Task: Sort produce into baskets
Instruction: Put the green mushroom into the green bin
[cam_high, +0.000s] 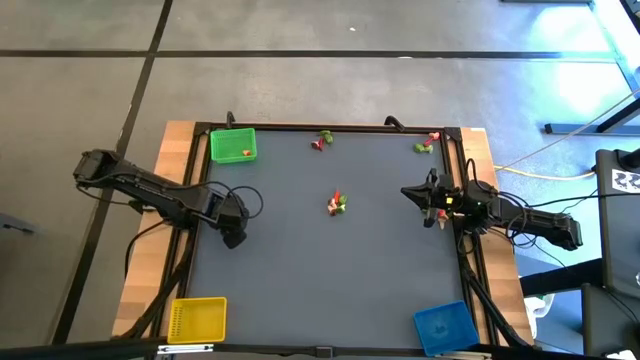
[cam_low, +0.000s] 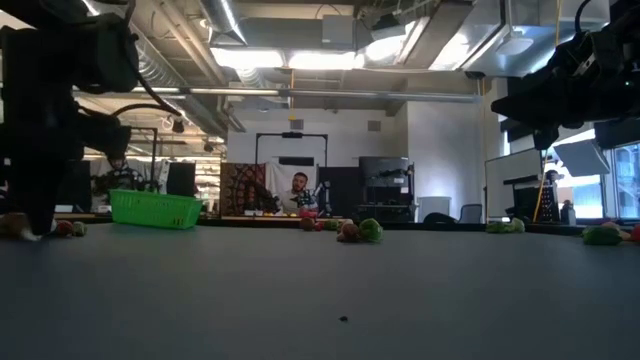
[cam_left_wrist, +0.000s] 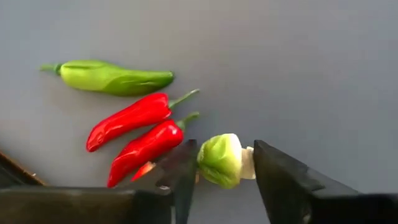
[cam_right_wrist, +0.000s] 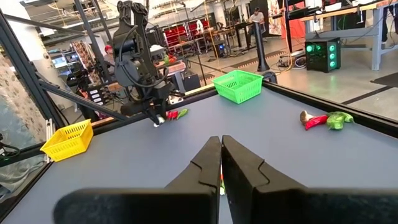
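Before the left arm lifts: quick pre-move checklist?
1. Left gripper straddles the pale green piece: ok.
2. Fingers firmly shut on it: cannot tell.
3. Red peppers beside one finger, may snag: not ok.
4. Green pepper apart from the fingers: ok.
5. Green basket open, path across table free: ok.
6. Right gripper shut, parked at its table edge: ok.

Dark grey desk (cam_high: 330, 270) with wooden side edges

A seated person (cam_low: 297, 190) shows in the lit workshop beyond it.
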